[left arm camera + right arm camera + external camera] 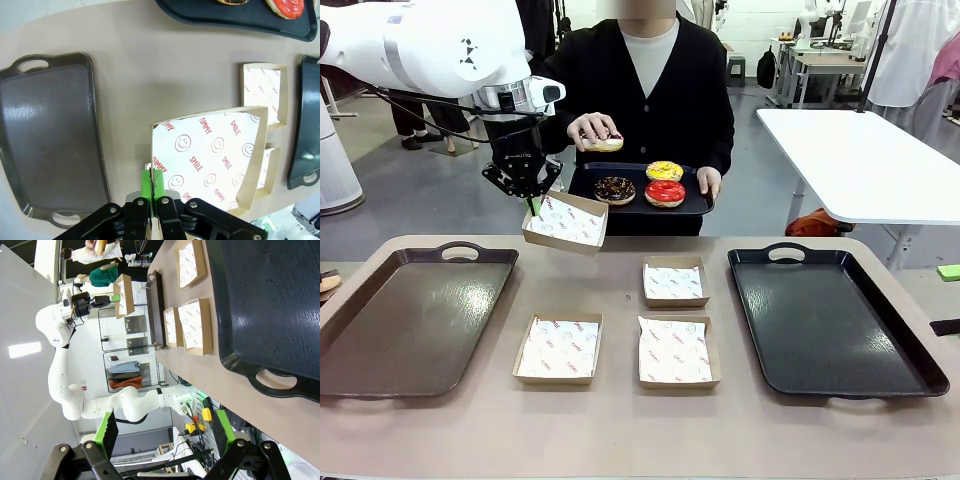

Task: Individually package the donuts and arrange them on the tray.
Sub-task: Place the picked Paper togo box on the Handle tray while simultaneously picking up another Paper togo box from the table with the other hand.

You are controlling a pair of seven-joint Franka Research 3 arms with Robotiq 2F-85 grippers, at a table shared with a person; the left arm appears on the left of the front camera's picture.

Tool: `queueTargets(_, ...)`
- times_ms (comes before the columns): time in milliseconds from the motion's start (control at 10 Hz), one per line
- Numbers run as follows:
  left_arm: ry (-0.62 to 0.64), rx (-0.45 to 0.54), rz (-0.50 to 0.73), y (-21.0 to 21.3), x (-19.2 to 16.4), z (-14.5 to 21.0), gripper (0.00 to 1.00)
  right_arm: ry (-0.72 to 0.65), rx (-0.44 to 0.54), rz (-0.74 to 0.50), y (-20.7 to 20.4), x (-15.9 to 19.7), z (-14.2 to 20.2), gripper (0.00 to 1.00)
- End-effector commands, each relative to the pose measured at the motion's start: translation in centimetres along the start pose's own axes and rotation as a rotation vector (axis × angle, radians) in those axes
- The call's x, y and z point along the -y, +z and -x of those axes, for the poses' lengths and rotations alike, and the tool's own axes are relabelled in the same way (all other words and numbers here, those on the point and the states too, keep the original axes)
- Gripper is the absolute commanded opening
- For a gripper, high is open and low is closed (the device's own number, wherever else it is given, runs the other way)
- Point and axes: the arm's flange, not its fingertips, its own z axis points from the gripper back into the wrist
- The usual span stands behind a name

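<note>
Donuts (665,193), front view: three lie on the person's tray (698,207) beyond the desk's far edge. The person's hand (590,128) holds a drizzled donut (605,143) near the paper-lined box (566,222), which the left end effector (533,205) holds up by its rim, likely to receive it.

Left wrist view: its jaws are pinched on the box wall.

Right wrist view: right end effector (166,415) is open and empty above the desk's right tray (265,305).

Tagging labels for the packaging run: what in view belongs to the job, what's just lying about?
Job: four donuts, box in left gripper, three table boxes, person's tray, two big trays.
Lying about: white side table, green item at right edge.
</note>
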Motion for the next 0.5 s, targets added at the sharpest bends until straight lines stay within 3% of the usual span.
queueTargets(0, -0.005, 0.004, 0.001, 0.21, -0.21, -0.04, 0.0, 0.004, -0.001, -0.007, 0.0, -0.02, 0.02, 1.0)
queueTargets(400, -0.005, 0.004, 0.001, 0.21, -0.21, -0.04, 0.0, 0.004, -0.001, -0.007, 0.0, -0.02, 0.02, 1.0)
